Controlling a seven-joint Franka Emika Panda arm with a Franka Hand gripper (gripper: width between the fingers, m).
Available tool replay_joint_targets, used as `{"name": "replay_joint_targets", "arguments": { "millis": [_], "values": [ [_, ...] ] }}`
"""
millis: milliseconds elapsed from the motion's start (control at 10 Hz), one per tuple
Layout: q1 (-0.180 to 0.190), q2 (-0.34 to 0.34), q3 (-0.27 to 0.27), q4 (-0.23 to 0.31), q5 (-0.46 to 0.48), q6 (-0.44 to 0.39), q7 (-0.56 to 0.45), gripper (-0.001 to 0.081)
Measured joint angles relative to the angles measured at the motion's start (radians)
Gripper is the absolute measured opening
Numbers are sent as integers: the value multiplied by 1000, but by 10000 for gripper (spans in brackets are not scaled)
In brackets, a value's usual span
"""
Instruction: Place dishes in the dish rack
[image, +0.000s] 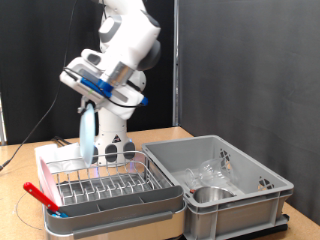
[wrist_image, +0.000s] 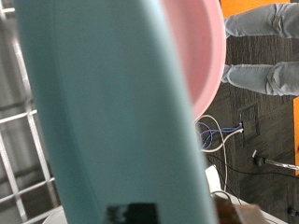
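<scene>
A round light blue plate hangs upright and edge-on from my gripper, which is shut on its upper rim. It sits just above the back end of the dish rack, a low silver wire rack in a grey tray. In the wrist view the blue plate fills most of the picture, with a pink round dish behind it and rack wires beside it. A steel bowl and clear glass pieces lie in the grey crate.
The large grey crate stands at the exterior view's right, close against the rack tray. A whitish object stands at the rack's back. A red utensil leans in the left end of the rack's front holder. Cables run on the floor.
</scene>
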Motion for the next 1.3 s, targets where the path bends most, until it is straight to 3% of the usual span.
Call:
{"name": "replay_joint_targets", "arguments": {
  "millis": [300, 1000, 1300],
  "values": [
    [-22, 12, -58, -6, -10, 79, -72, 39],
    [-44, 106, -62, -6, -130, 95, -12, 39],
    [-54, 154, -67, -7, -136, 127, -5, 39]
  ]
}}
